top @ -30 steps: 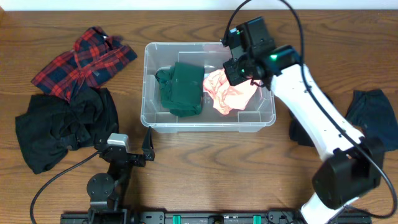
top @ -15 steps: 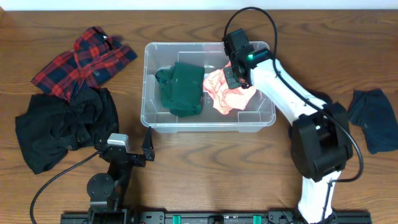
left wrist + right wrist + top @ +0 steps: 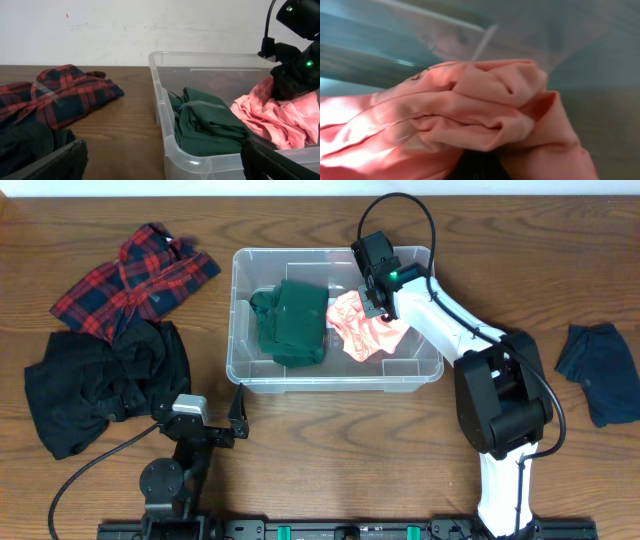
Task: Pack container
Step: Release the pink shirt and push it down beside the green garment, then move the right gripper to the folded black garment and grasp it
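Observation:
The container (image 3: 240, 350) is a clear plastic bin at the table's middle. It holds a folded green garment (image 3: 293, 323) on its left and a crumpled pink garment (image 3: 362, 332) on its right. My right gripper (image 3: 378, 300) is down inside the bin at the pink garment's top edge. In the right wrist view the pink garment (image 3: 470, 115) fills the lower part of the frame and bunches round the jaws (image 3: 480, 167), which look shut on it. My left gripper (image 3: 238, 415) is open and empty, raised in front of the bin's near left corner (image 3: 170, 150).
A red plaid shirt (image 3: 135, 275) lies at the far left and shows in the left wrist view (image 3: 55, 97). A black garment (image 3: 100, 385) lies in front of it. A dark blue garment (image 3: 600, 370) lies at the right edge.
My right gripper has moved a little left and lower into the bin onto the pink garment, and the arm has folded in. The left arm has not moved.

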Controlling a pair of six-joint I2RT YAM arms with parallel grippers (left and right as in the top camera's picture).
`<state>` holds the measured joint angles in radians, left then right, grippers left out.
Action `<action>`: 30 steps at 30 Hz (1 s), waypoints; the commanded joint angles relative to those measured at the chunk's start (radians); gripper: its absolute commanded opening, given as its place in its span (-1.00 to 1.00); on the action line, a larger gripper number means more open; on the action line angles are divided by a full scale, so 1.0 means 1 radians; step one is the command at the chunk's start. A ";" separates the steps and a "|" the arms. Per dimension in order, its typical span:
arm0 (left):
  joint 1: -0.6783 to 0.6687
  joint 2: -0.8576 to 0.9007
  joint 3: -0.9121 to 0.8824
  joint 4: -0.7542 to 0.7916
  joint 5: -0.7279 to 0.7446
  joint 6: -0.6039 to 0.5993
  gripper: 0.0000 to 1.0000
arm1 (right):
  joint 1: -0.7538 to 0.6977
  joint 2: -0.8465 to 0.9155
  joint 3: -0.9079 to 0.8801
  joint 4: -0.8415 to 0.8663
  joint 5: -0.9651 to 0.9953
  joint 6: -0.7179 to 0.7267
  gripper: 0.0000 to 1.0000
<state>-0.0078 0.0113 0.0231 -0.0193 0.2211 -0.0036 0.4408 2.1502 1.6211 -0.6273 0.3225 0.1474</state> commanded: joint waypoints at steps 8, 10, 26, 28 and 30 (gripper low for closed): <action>-0.003 0.001 -0.019 -0.032 0.006 -0.002 0.96 | -0.036 0.058 0.002 0.076 0.077 -0.072 -0.97; -0.003 0.001 -0.019 -0.032 0.006 -0.002 0.96 | -0.033 0.055 0.002 0.075 0.076 -0.078 -0.97; -0.003 0.001 -0.019 -0.032 0.006 -0.002 0.96 | -0.056 -0.475 0.006 -0.229 -0.097 0.101 -0.40; -0.003 0.001 -0.019 -0.032 0.006 -0.002 0.96 | -0.111 -0.560 0.006 -0.301 -0.134 0.130 0.07; -0.003 0.001 -0.019 -0.032 0.006 -0.002 0.96 | -0.175 -0.619 0.006 -0.372 -0.176 0.138 0.45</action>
<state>-0.0078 0.0113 0.0231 -0.0189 0.2211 -0.0036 0.3447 1.5780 1.6287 -0.9497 0.2073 0.2276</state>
